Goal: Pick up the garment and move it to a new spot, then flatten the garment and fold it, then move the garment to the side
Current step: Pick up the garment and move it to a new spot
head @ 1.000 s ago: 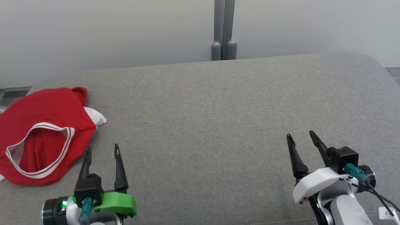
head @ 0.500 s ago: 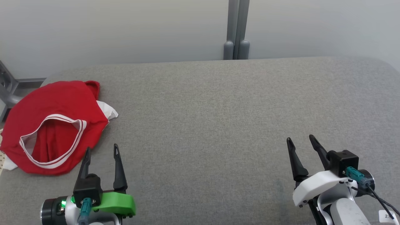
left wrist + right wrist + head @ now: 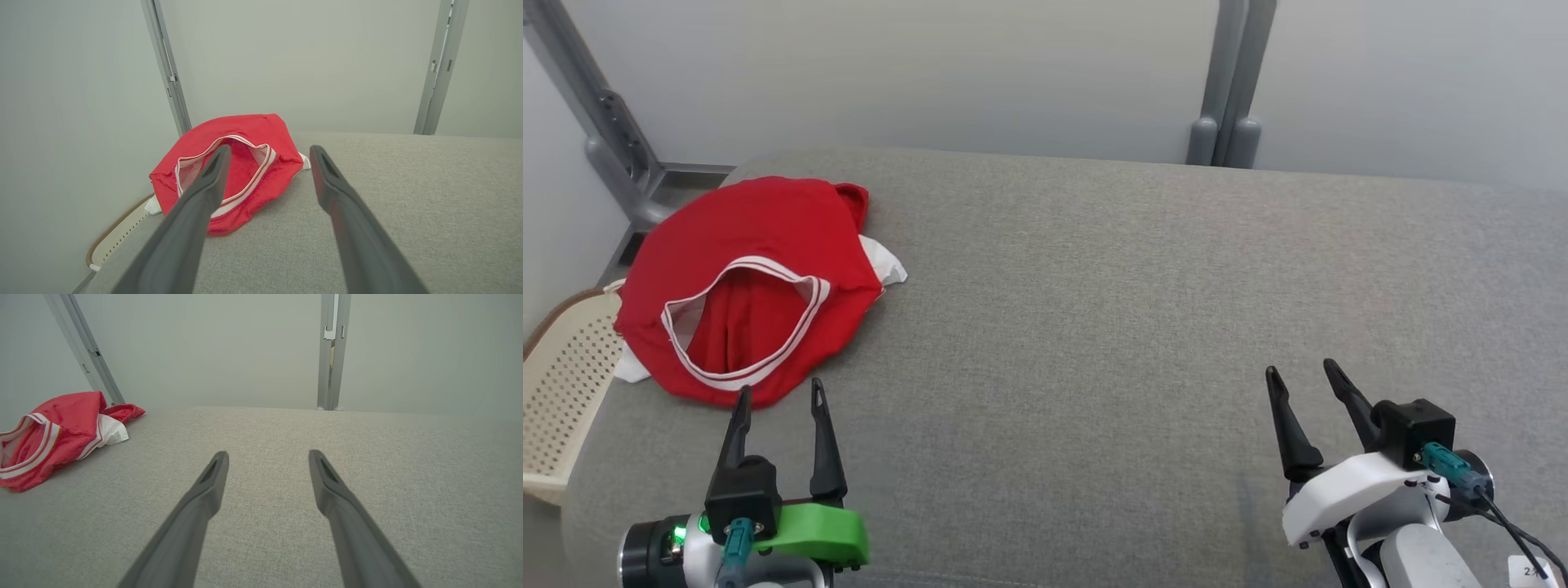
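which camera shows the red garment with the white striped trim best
The head view: the crumpled red garment with white-striped trim shows nearly whole from above. In the left wrist view one finger of the left gripper crosses it. In the right wrist view the picture's left edge cuts it off.

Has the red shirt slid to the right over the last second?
No. The red garment and the grey post behind the table shifted right together, so the camera turned, not the garment.
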### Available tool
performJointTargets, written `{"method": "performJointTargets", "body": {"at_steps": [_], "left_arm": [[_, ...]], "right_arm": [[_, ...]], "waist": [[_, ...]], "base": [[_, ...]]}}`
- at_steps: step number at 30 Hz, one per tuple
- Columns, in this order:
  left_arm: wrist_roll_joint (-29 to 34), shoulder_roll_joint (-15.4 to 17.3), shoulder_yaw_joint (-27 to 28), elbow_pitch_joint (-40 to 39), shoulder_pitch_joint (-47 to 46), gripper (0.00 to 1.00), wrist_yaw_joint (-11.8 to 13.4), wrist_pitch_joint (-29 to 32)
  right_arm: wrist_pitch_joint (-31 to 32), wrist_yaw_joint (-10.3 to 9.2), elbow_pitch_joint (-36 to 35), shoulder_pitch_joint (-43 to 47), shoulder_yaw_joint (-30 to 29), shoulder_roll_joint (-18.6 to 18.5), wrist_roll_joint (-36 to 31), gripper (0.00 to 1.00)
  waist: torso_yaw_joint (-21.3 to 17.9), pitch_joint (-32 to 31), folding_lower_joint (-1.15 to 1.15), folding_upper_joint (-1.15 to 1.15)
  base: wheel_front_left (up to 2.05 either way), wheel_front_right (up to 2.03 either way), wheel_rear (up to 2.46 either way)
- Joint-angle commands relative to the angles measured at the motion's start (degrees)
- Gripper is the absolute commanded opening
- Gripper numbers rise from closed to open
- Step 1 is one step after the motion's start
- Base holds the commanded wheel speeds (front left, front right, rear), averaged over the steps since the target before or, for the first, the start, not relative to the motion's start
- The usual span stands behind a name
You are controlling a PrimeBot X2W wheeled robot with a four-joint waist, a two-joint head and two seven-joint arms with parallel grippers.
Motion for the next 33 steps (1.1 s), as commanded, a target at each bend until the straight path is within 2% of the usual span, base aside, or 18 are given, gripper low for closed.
{"method": "performJointTargets", "body": {"at_steps": [1, 18, 25, 33], "left_arm": [[-0.22, 0.47, 0.14, 0.01, 0.81, 1.00, 0.36, -0.11], [-1.31, 2.81, 1.29, -1.45, 2.04, 1.00, 1.29, 0.63], [-1.56, 3.32, 1.16, -1.95, 2.42, 1.00, 1.38, 1.03], [-1.99, 3.44, 1.52, -2.64, 3.02, 1.00, 2.25, 0.95]], "right_arm": [[-0.43, 0.01, 0.16, 0.70, 0.15, -0.26, 0.15, 1.00], [-1.08, 0.00, 1.43, 0.93, 1.74, -0.26, 1.47, 1.00], [-1.40, 0.00, 1.79, 0.97, 2.63, -0.26, 1.80, 1.00], [-1.24, 0.00, 1.88, -0.03, 3.81, -0.27, 1.62, 1.00]], "waist": [[2.48, -0.43, 0.00, 0.00], [13.08, -2.03, 0.00, 0.00], [15.63, -2.31, 0.00, 0.00], [16.40, -1.79, 0.00, 0.00]], "base": [[0.00, 0.00, 0.00], [0.00, 0.00, 0.00], [0.00, 0.00, 0.00], [0.00, 0.00, 0.00]]}}
